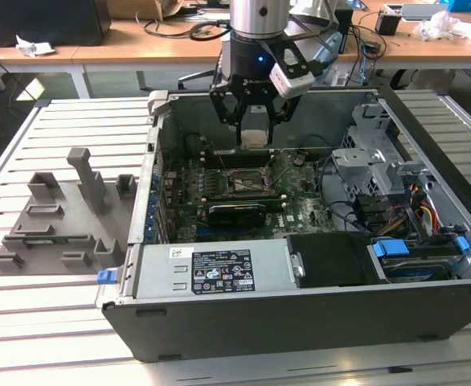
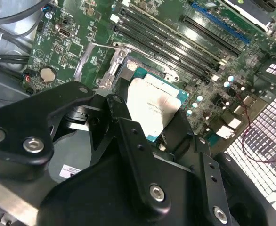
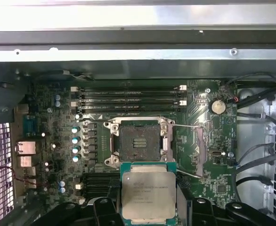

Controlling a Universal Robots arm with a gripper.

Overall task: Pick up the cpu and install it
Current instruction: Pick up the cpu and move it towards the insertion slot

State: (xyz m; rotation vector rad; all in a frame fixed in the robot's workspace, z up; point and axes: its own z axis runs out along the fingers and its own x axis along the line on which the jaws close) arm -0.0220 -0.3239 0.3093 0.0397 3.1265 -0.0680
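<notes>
Above the open computer case [image 1: 316, 310] on the slatted surface [image 1: 51, 330], the tool [image 1: 255, 137] is clamped on the cpu [image 3: 149, 195], which hangs over the motherboard [image 3: 58, 117], near the empty socket [image 3: 139, 140].

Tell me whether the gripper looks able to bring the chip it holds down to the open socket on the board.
Probably yes. The gripper holds the chip above the board, close to the socket. The socket lies open, its metal cover swung aside, and no cable crosses it.
</notes>
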